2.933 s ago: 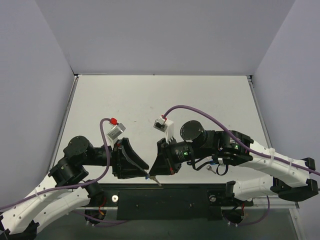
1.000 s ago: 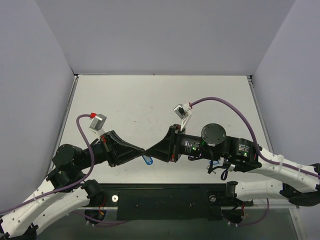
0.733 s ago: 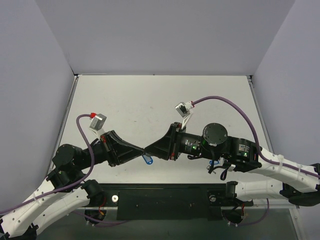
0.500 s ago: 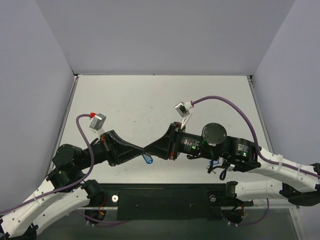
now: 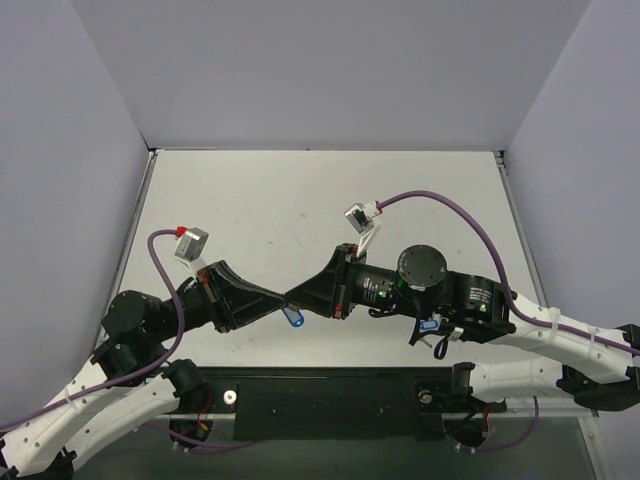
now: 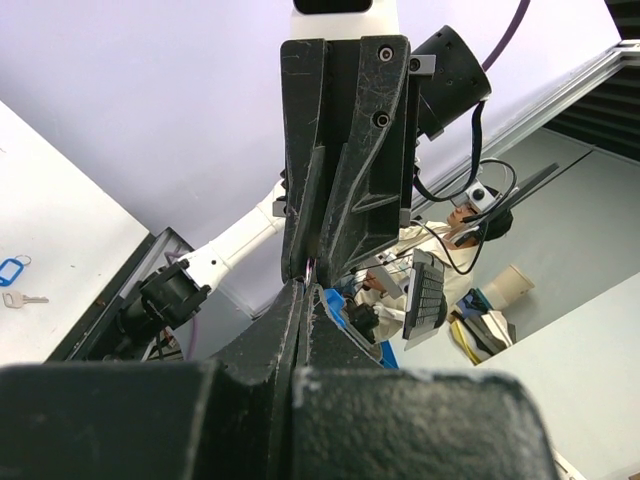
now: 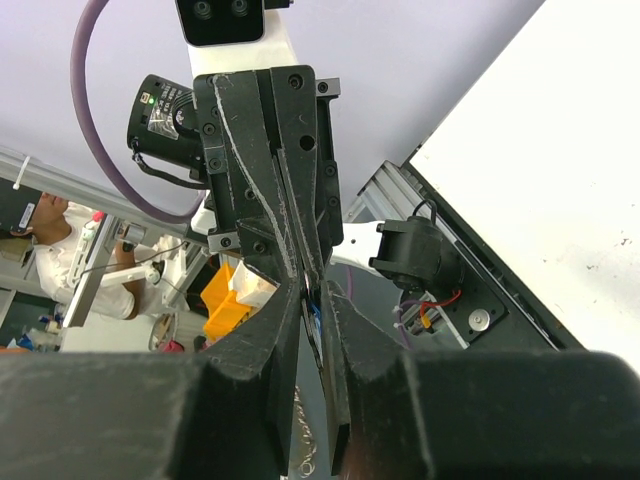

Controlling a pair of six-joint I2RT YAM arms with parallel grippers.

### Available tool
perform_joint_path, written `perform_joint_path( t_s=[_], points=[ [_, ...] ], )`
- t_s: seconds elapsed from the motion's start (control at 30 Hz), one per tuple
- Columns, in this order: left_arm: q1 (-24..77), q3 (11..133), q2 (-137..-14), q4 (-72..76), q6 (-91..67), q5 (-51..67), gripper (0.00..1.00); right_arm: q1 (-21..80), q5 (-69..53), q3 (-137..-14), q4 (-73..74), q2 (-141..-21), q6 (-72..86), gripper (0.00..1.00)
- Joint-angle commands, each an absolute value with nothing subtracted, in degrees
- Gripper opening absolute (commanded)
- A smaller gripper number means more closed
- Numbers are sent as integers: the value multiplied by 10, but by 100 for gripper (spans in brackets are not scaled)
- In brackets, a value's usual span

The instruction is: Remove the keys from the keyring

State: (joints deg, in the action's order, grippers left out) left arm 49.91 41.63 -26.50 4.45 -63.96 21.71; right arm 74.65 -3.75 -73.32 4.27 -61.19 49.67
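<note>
Tussle over thin silver wire keyring, by bench's near edge.
Black left gripper [image 6: 303,285] and right gripper [image 7: 312,287] meet tip-to-tip, oblong blue plastic tag [image 5: 293,318] dangling; next, probably a gentle pull apart.

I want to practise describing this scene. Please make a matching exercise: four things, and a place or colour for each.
1 left pincer
2 blue tag
3 silver key
4 right arm's cable

A purple
B flat on the table
C hanging under the pincer tips
D tip to tip with the right pincer

Pairs: 1-D, 2-C, 3-B, 4-A
</note>
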Motion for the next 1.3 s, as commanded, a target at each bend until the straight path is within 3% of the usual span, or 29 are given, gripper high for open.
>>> perform_joint_path(
  t_s=[0.0,0.4,0.57,0.73,0.8,0.83,0.9,1.03,1.27],
  points=[
    [501,424,-257,73,-645,195,0,748,-32,-749,30,-610,494,11],
    [501,432,-252,55,-642,184,0,748,-34,-745,26,-613,498,9],
    [501,432,-250,51,-642,182,0,748,-35,-742,24,-613,500,0],
    [501,446,-255,34,-633,193,0,751,-33,-734,26,-610,502,0],
    [501,469,-258,-27,-609,191,19,752,-32,-730,29,-606,502,0],
    [501,485,-260,-41,-590,191,40,751,-31,-730,31,-605,501,0],
    [501,506,-258,-103,-565,188,63,751,-34,-729,36,-601,497,0],
    [501,542,-252,-175,-525,175,71,752,-47,-730,49,-592,491,0],
    [501,559,-274,-195,-483,233,63,753,-98,-737,44,-593,490,0]
  ],
)
